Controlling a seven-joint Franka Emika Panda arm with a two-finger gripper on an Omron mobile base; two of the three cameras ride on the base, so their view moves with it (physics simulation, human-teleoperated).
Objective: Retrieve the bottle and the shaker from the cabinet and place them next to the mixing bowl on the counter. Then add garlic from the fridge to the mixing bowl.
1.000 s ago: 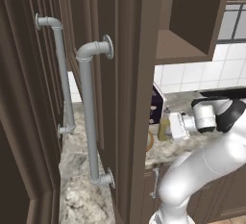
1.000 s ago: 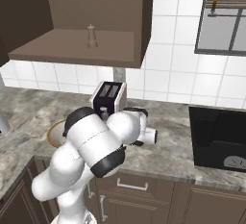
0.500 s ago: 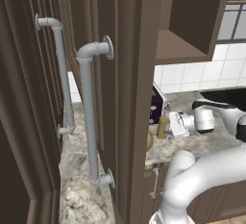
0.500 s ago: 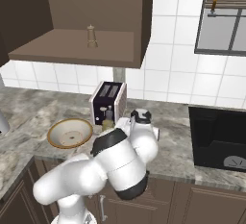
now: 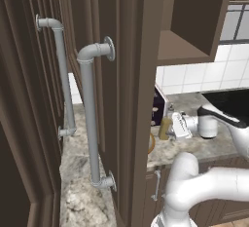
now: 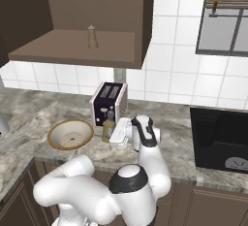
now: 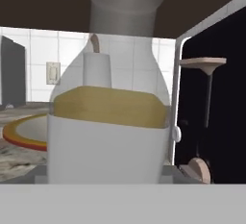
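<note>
Nearest the hand camera, the bottle (image 7: 108, 122) fills the middle of the hand view, its olive-yellow liquid level and its grey neck rising out of frame. From the right base view the gripper (image 6: 114, 132) sits right against the bottle (image 6: 108, 125), which stands upright on the surface (image 6: 189, 147) between the mixing bowl (image 6: 70, 134) and the toaster (image 6: 107, 103). Whether the jaws grip the bottle or have eased off it I cannot tell; the fingertips are hidden.

Farther up, the shaker (image 6: 91, 36) waits on the shelf of the cabinet (image 6: 77, 50).

The risk, as I judge it: if the hand pulls back while the jaws drag on the glass, the slim bottle could tip into the bowl or knock against the toaster just behind it. A clean, wide release before retreating would avoid that.
</note>
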